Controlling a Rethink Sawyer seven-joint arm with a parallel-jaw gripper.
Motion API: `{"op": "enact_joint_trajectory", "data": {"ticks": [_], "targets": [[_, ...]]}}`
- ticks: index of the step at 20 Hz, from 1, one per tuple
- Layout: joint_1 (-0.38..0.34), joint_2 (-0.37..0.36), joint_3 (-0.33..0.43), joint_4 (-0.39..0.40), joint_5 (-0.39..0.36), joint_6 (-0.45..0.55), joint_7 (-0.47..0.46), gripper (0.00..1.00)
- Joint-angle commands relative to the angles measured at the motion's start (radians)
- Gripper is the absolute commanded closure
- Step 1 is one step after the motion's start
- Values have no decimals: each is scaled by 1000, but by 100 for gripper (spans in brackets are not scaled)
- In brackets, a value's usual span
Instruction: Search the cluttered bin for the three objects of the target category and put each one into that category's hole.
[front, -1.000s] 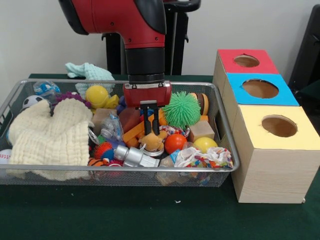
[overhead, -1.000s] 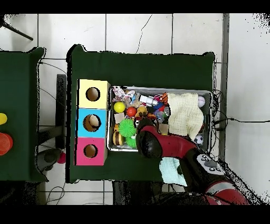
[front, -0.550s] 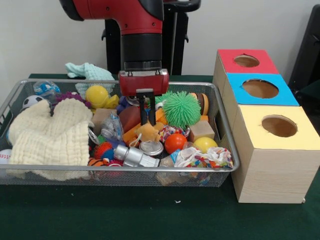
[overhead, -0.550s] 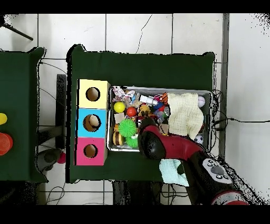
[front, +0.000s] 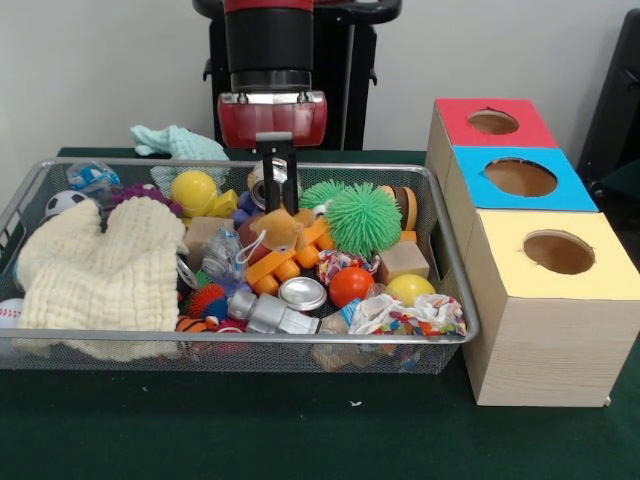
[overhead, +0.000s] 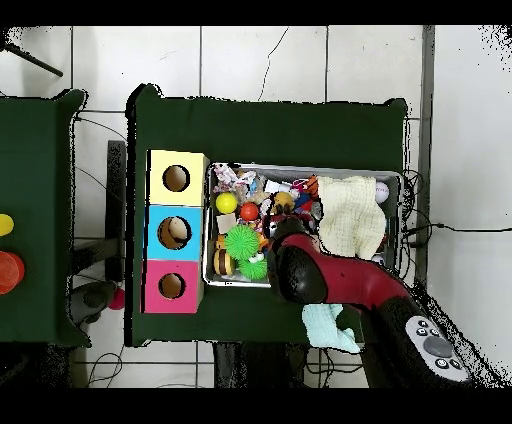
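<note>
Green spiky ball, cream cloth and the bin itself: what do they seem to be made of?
The green spiky ball looks like soft rubber, matte, judging by its dense thin spines. The cream cloth looks like woven cotton, with a crinkled waffle surface and soft folds. The wire mesh bin looks like metal, silvery, with fine see-through mesh under a solid rim.

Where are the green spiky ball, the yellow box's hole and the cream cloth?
green spiky ball (front: 363, 218), front view, middle of the ball.
yellow box's hole (front: 558, 252), front view, centre of the opening.
cream cloth (front: 100, 275), front view, middle of the cloth.
</note>
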Motion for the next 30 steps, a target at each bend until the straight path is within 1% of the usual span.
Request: {"op": "enact_joint_trajectory", "data": {"ticks": [1,5,8,10,12,14,16,18,22,23,26,30], "targets": [[26,-51,59,79,52,37,205,100],[25,-49,95,153,147,159,243,100],[31,-65,115,193,212,199,255,100],[16,-74,153,224,263,241,256,100],[12,-77,174,247,311,278,257,100],[7,-86,194,264,366,336,256,100],[9,-110,201,282,421,401,259,100],[22,-142,193,293,483,504,259,100],[37,-191,184,318,569,611,258,100],[36,-210,193,334,601,637,259,100],[35,-251,214,379,676,668,240,100],[63,-301,210,424,761,703,222,100]]}}
